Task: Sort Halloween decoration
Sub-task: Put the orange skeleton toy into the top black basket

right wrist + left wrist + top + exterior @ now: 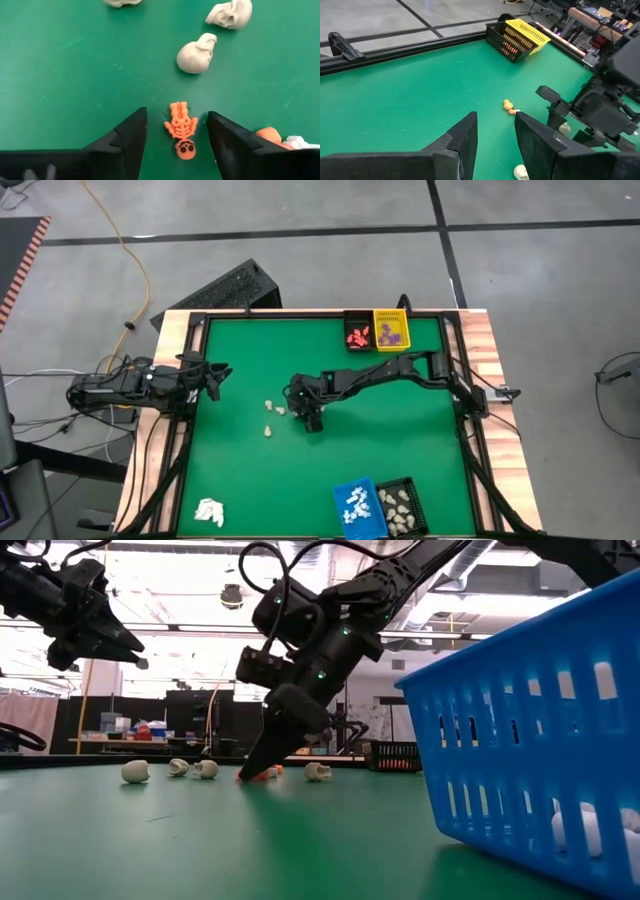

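Tiny orange skeleton (182, 133) flat on green mat (60, 75), right hand (176, 135) fingers apart astride it, cream skulls (196, 54) near

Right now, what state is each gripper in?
Left gripper: open, holding nothing, raised at the table's left edge.
Right gripper: open, fingers astride the orange skeleton on the mat, not gripping it.

Green desk (240, 470) with wood edging. Far edge: black basket (357, 330) touching yellow basket (391, 329). Near edge: blue basket (359, 510) beside black crate (402, 508). White wad (209, 512) near-left. Black speckled box, orange cable (127, 252) on floor.
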{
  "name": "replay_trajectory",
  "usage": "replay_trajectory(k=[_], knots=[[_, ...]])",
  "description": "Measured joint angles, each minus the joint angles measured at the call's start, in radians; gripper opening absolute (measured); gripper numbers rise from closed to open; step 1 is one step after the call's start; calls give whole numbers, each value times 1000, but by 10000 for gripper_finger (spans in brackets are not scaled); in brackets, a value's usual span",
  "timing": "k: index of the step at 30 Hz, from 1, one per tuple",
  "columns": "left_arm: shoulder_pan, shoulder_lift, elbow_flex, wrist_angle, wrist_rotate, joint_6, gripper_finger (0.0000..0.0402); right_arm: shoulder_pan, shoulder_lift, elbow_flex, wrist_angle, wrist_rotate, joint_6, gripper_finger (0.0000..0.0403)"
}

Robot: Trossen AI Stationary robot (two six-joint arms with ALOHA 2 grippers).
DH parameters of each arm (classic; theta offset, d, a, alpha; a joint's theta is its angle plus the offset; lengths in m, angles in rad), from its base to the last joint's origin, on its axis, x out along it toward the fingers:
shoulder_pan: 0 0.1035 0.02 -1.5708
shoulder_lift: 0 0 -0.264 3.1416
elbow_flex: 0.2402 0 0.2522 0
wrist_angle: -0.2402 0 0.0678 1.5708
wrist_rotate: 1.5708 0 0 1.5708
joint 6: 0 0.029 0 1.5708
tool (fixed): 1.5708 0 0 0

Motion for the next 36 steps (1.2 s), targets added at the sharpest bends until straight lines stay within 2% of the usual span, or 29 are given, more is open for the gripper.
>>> replay_trajectory(k=[2, 5, 12, 14, 18, 23, 30, 32, 36], knots=[[0, 0, 0, 0, 0, 0, 121, -1, -1, -8, -10, 6, 12, 214], [0, 0, 0, 0, 0, 0, 121, -1, -4, -11, -23, 35, 37, 184], [0, 0, 0, 0, 0, 0, 121, 0, -4, -12, -32, 50, 44, 45], [0, 0, 0, 0, 0, -4, 121, 0, -4, -12, -30, 51, 44, 17], [0, 0, 0, 0, 0, -7, 121, 2, -4, -4, -9, 50, 86, 17], [0, 0, 0, 0, 0, -7, 121, 7, -17, 37, -32, 51, 64, 11], [0, 0, 0, -2, 1, -7, 121, -58, -137, 62, -99, 51, 52, 9], [0, 0, 0, -4, 1, -7, 121, -86, -177, 61, -140, 88, 51, 9], [0, 0, 0, -4, 1, -8, 121, -158, -283, 63, -257, 242, 68, 9]])
